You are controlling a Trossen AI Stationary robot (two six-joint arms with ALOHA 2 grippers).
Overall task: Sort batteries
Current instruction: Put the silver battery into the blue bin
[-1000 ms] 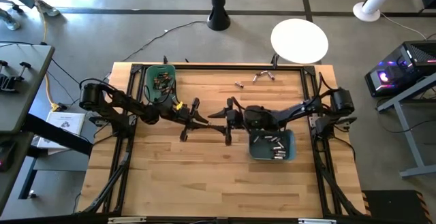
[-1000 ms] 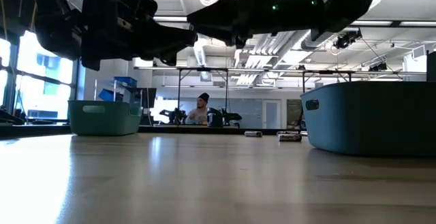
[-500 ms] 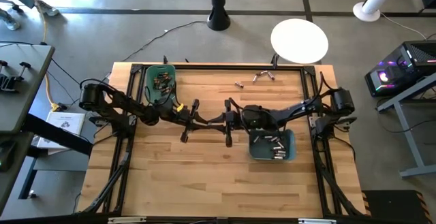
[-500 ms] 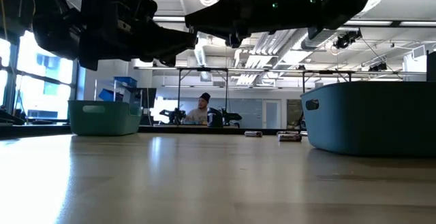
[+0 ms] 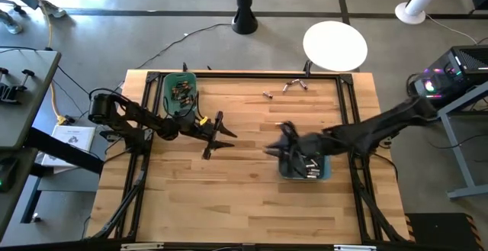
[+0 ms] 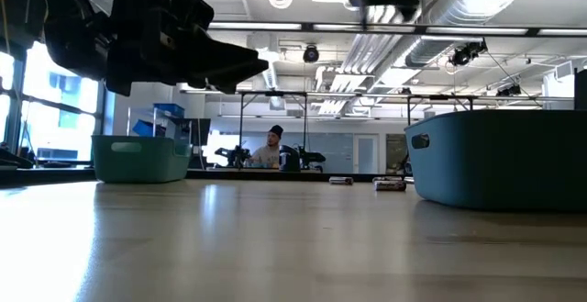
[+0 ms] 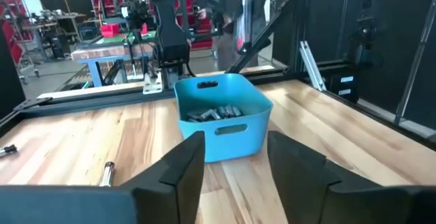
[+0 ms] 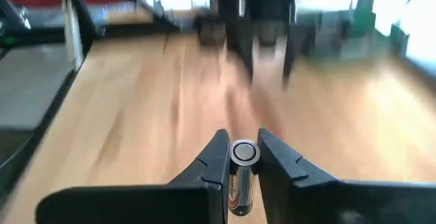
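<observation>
Currently one battery is held upright between the fingers of the right gripper, its round silvery end cap facing the wrist camera; the jaws are narrow, pinched on the cell's sides. In the high view this gripper is seen, blurred, just beside the far-left corner of the blue bin, so the carry is judged to be meant for that bin, where a heap of silvery cells is already collected. The upright, side-on grip is judged to suit a plain release over the bin's open top. The left gripper is held over bare table near the middle, pointing toward the blue bin; its fingers stand apart with nothing between them, as the left wrist view shows, so nothing is carried on that side. The green bin sits at the far-left corner of the table, close to the left arm's base, and holds darker, copper-brown cells; the two bins are thus placed one near each arm. A few loose batteries lie unsorted near the far edge, well apart from both bins, with one more just beside them. In the low view a person is seen far behind the table, not involved.
</observation>
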